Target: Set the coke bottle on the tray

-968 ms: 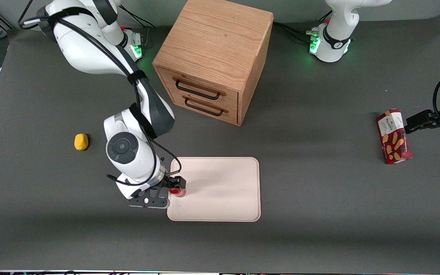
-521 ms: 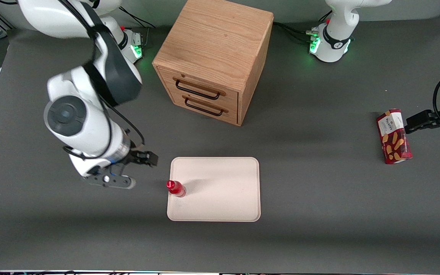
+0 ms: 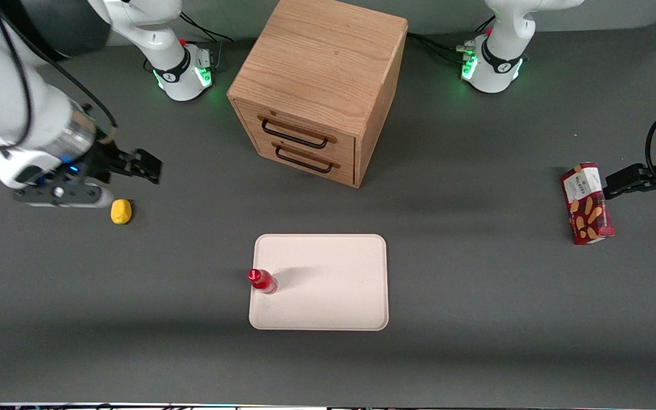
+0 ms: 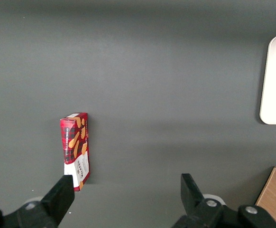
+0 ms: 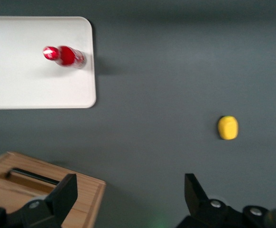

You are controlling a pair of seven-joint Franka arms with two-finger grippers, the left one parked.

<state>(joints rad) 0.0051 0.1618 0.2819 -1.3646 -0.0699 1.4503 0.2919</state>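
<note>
**Bottle on tray, claw well clear**

Nearest the front camera lay the tray point(image 3: 328, 285), and on it stood the bottle point(image 3: 262, 281), upright, cap up, its long axis vertical. It sat just inside the rim at the tray's edge toward the working arm's end of the desk point(image 3: 476, 353); from the wrist view too the bottle point(image 5: 63, 55) stood within the tray's point(image 5: 14, 85) border, close to the rim but not over it. Nothing else was in the tray.

Farther from the camera, and well toward the working arm's end, a yellow lump point(image 3: 121, 211) rested on the desk. Just beside and above it hung the claw point(image 3: 148, 165), its fingers spread wide and holding nothing; the wrist view showed both fingers apart with only bare desk between them. From the claw, the bottle lay well apart, nearer the camera and toward the desk's middle.

Farther still stood the cabinet point(image 3: 319, 85), both drawers shut. A snack box point(image 3: 587, 203) lay toward the parked arm's end.

By my reading the placing was done: the bottle stood free on the tray. Its spot so near the rim looked the one weak point, since a nudge outward could tip it off. Any coming move seemed only to carry the empty claw away.
</note>
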